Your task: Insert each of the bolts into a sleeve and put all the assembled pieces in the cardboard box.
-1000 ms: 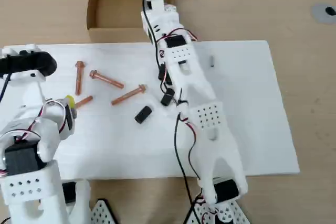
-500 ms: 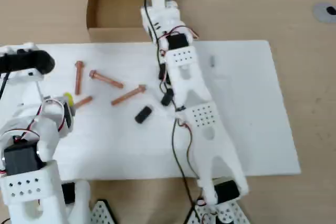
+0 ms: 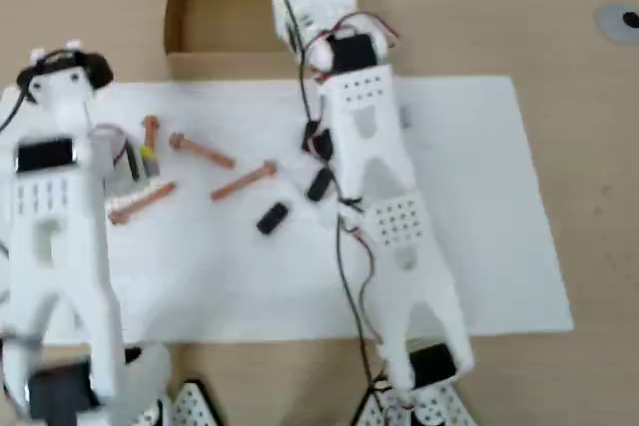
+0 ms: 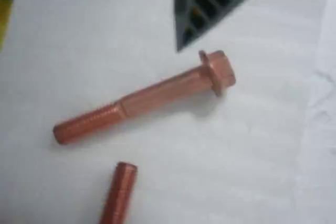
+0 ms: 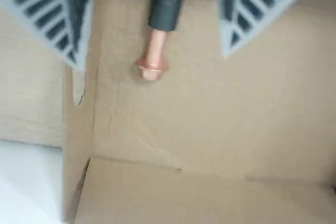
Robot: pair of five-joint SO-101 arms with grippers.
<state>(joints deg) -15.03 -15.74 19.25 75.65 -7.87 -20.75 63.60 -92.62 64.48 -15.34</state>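
Observation:
Several copper bolts lie on the white mat (image 3: 469, 246): one (image 3: 203, 152), one (image 3: 245, 180) and one (image 3: 140, 202), with a fourth (image 3: 150, 130) partly under my left gripper (image 3: 140, 162). In the left wrist view that gripper (image 4: 89, 30) is open above a bolt (image 4: 142, 98), with another bolt's end (image 4: 118, 192) nearby. Black sleeves (image 3: 273, 217) (image 3: 319, 185) lie mid-mat. My right gripper (image 5: 152, 56) is open inside the cardboard box (image 3: 178, 7). A sleeved bolt (image 5: 163, 3) lies between its fingers (image 5: 47, 14) on the box floor (image 5: 210, 129).
The right arm (image 3: 369, 147) stretches across the mat's middle to the box at the back. A small grey piece (image 3: 403, 117) lies on the mat to its right. The mat's right half and front strip are bare. A dark object (image 3: 619, 19) sits at the far right.
The left arm has swung forward, bringing its gripper over the bolts at the mat's left. The right arm has reached farther into the box.

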